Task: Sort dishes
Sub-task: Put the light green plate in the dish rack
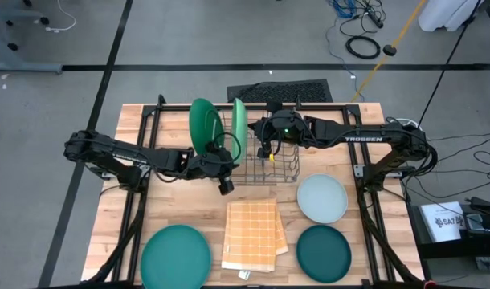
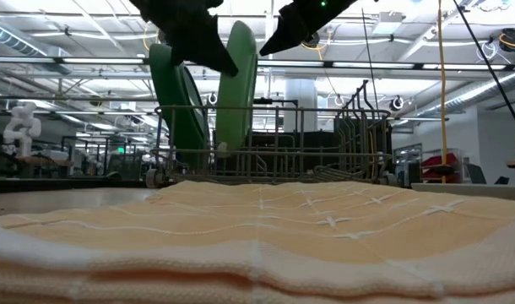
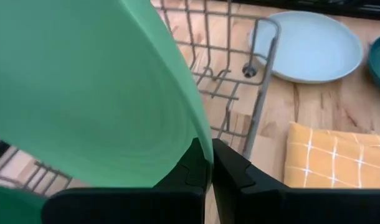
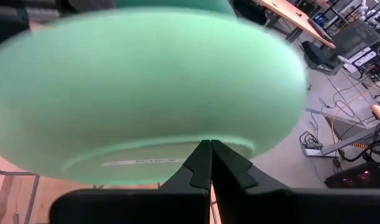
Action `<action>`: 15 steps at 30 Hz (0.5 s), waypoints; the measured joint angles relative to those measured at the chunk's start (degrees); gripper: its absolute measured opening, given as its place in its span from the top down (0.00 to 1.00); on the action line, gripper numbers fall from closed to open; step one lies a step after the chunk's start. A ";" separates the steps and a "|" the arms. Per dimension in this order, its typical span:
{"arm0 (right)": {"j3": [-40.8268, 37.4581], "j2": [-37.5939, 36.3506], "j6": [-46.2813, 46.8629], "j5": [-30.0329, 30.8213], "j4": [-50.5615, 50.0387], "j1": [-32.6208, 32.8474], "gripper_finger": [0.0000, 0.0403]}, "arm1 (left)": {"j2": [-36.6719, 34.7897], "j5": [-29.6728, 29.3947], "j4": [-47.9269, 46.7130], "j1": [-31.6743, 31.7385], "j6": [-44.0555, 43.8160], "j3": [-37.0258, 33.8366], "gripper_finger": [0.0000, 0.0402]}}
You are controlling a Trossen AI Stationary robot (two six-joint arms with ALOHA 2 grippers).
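The light green plate stands on edge in the grey wire rack, with the mid green plate leaning just to its left in the same rack. My left gripper is shut on the light green plate's near rim. My right gripper is shut, and its tips are at that plate's right-facing underside. The teal plate, the pale blue-grey plate and the dark teal plate lie flat on the table. My left gripper pinches the light green plate's rim between its two fingers, coming from the table's left and near side. The plate stands nearly upright, with its lower edge down among the rack wires. My right gripper has its shut fingertips at the rim of the plate's underside, coming from the right. I cannot tell whether they touch it.
The orange-yellow checked cloth lies folded near the table's near edge, between the teal and dark teal plates. The right part of the rack holds no plate. Black frame rails run along both sides of the table.
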 joint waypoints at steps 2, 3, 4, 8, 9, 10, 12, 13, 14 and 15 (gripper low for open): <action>-0.01 0.00 0.31 -0.02 0.04 0.00 1.00 | 0.00 0.00 1.39 0.31 -0.54 -0.94 0.97; 0.00 0.00 0.32 0.00 0.02 0.00 1.00 | 0.00 0.02 2.44 0.41 -0.54 -1.59 0.97; 0.00 0.00 0.34 -0.02 0.02 0.00 1.00 | 0.00 0.06 3.77 0.52 -0.53 -2.23 0.97; 0.00 0.00 0.71 -0.02 -0.02 0.00 1.00 | -0.04 0.63 7.31 1.03 -0.68 -4.52 0.97; 0.00 0.00 0.73 -0.02 -0.02 0.00 1.00 | -0.04 0.55 7.37 1.06 -1.05 -4.78 0.97; 0.00 0.00 0.75 -0.02 0.00 0.08 1.00 | -0.07 0.36 7.40 1.06 -1.39 -4.96 0.97; 0.00 0.00 0.74 0.00 0.00 0.20 1.00 | -0.07 0.30 7.44 1.05 -1.66 -5.26 0.97; 0.00 0.00 0.73 -0.01 -0.02 0.30 1.00 | -0.07 0.31 7.47 1.03 -1.75 -5.38 0.97; 0.00 0.00 0.74 -0.02 -0.02 0.33 1.00 | -0.07 0.31 7.48 1.02 -1.83 -5.52 0.97; 0.00 0.00 0.75 0.00 0.00 0.45 1.00 | -0.07 0.33 7.52 1.02 -1.85 -5.66 0.97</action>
